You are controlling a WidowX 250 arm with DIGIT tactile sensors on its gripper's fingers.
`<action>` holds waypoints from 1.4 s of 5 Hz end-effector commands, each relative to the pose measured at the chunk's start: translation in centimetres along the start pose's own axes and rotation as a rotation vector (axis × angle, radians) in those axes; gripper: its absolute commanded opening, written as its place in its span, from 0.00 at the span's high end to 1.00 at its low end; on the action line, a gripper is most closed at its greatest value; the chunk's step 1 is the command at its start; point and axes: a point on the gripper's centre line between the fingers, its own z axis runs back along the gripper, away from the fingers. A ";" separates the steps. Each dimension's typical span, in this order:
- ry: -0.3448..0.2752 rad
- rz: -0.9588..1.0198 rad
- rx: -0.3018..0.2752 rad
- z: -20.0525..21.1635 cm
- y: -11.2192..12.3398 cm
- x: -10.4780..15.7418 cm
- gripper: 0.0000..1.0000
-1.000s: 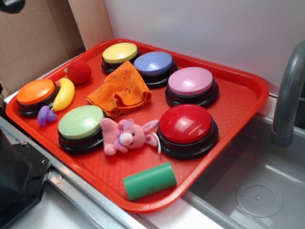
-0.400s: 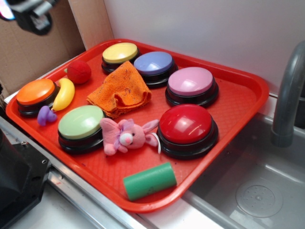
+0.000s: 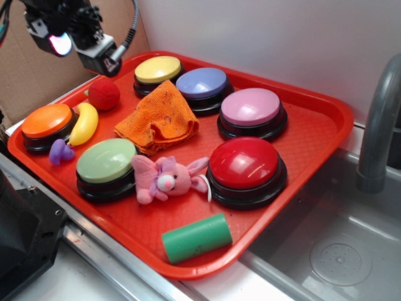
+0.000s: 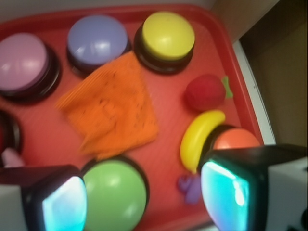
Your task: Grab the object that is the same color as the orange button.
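Note:
The orange cloth rag [image 3: 158,119] [image 4: 113,108] lies crumpled in the middle of the red tray [image 3: 313,135], between the yellow, blue and green buttons. The orange button [image 3: 46,122] [image 4: 236,139] sits at the tray's left corner, touching a yellow banana toy [image 3: 84,123]. My gripper [image 3: 75,37] [image 4: 144,197] hovers high above the tray's back-left edge, well clear of the rag. In the wrist view its two fingers stand wide apart with nothing between them; it is open.
Yellow [image 3: 157,69], blue [image 3: 202,83], pink [image 3: 250,107], red [image 3: 244,163] and green [image 3: 106,160] buttons ring the rag. A red ball [image 3: 103,95], a purple toy [image 3: 61,151], a pink plush bunny [image 3: 168,179] and a green cylinder [image 3: 197,237] also lie on the tray. A sink and faucet [image 3: 379,125] are at right.
The gripper has come in from the top left corner, moving right and down toward the tray. Nothing on the tray has moved.

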 end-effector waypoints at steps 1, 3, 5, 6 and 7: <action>-0.054 0.026 0.113 -4.1 0.3 1.9 0.00; -0.086 0.000 0.133 -7.6 0.4 3.1 0.00; -0.153 0.000 0.024 -9.6 1.0 3.0 0.00; -0.169 -0.004 -0.025 -10.7 1.3 3.0 0.00; -0.173 -0.021 -0.061 -11.7 1.2 3.2 0.00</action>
